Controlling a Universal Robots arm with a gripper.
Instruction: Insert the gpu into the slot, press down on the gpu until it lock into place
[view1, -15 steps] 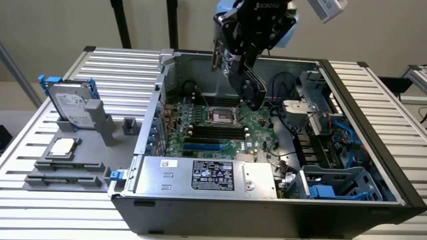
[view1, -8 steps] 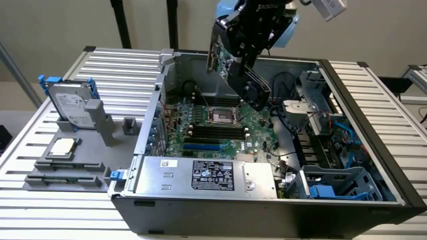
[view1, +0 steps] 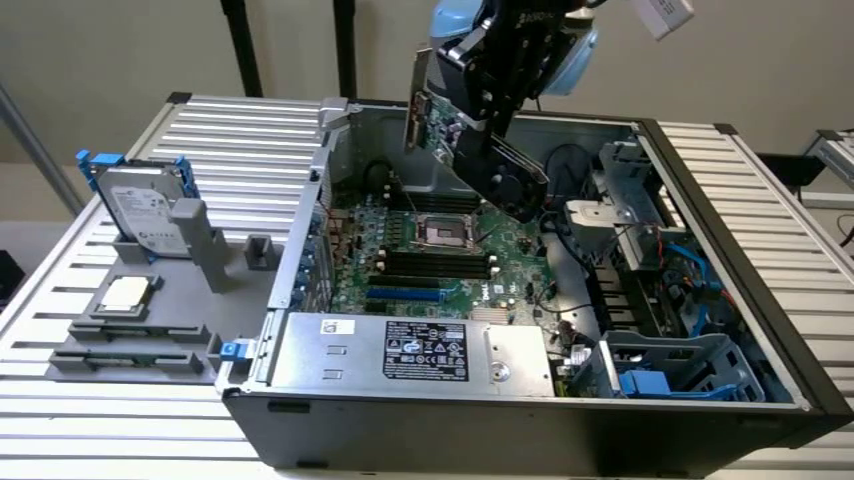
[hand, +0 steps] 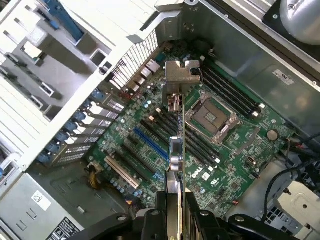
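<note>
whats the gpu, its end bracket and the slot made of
The gpu is a green circuit board, likely fibreglass laminate, with a matte black shroud that looks like plastic. The bracket is thin bare metal: silver, dully reflective, with a folded tab. The slot is evenly bright blue with a moulded look, so probably plastic.

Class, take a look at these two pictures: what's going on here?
A robot arm's gripper holds the gpu tilted in the air over an open computer case. The card is not yet in the blue slot on the motherboard. The slot sits empty below it.
</note>
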